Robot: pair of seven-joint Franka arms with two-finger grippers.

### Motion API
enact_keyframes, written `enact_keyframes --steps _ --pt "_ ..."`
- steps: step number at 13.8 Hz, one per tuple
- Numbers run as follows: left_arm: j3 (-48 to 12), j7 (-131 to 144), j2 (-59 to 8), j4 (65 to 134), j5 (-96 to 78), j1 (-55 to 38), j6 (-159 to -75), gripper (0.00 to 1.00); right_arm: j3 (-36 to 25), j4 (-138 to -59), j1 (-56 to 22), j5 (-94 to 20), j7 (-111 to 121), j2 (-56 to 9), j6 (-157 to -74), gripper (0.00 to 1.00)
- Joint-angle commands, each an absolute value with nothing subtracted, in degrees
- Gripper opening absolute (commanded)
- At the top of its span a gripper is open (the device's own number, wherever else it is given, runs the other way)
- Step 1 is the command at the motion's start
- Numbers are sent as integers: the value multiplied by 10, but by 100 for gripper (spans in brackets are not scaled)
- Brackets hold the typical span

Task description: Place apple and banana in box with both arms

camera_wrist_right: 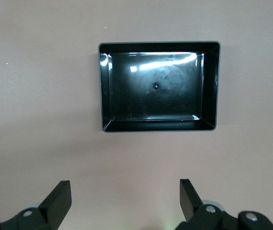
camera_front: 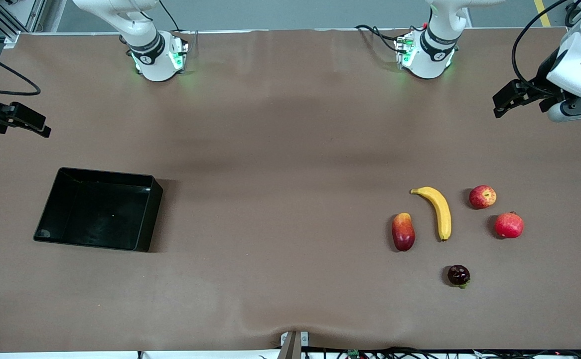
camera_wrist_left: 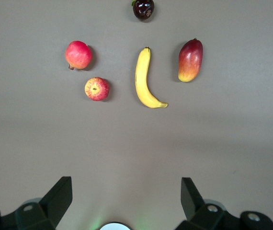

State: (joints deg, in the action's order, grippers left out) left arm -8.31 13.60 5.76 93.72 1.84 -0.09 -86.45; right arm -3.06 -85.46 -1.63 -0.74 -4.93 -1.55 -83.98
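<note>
The yellow banana (camera_front: 439, 210) (camera_wrist_left: 144, 79) lies on the brown table toward the left arm's end. The red-and-yellow apple (camera_front: 482, 196) (camera_wrist_left: 96, 88) sits beside it. The black box (camera_front: 98, 208) (camera_wrist_right: 158, 86) stands empty toward the right arm's end. My left gripper (camera_front: 502, 99) (camera_wrist_left: 125, 184) hangs open over bare table at the left arm's end, apart from the fruits. My right gripper (camera_front: 39, 123) (camera_wrist_right: 125, 187) hangs open over bare table at the right arm's end, apart from the box. Neither holds anything.
A pinkish-red round fruit (camera_front: 508, 225) (camera_wrist_left: 78, 54) sits beside the apple, nearer the front camera. A red-yellow mango-like fruit (camera_front: 403, 231) (camera_wrist_left: 190, 60) lies beside the banana. A dark round fruit (camera_front: 458, 275) (camera_wrist_left: 143, 8) sits nearest the front camera.
</note>
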Motion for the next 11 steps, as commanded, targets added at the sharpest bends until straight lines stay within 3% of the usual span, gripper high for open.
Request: enact_keyframes --steps 1,11 --pt "-83 125 50 918 12 2 -851 100 -26 -840 -11 3 -56 -23 -833 100" --pt "-83 115 48 920 16 3 -851 100 -26 -840 -11 4 -55 -23 -831 100"
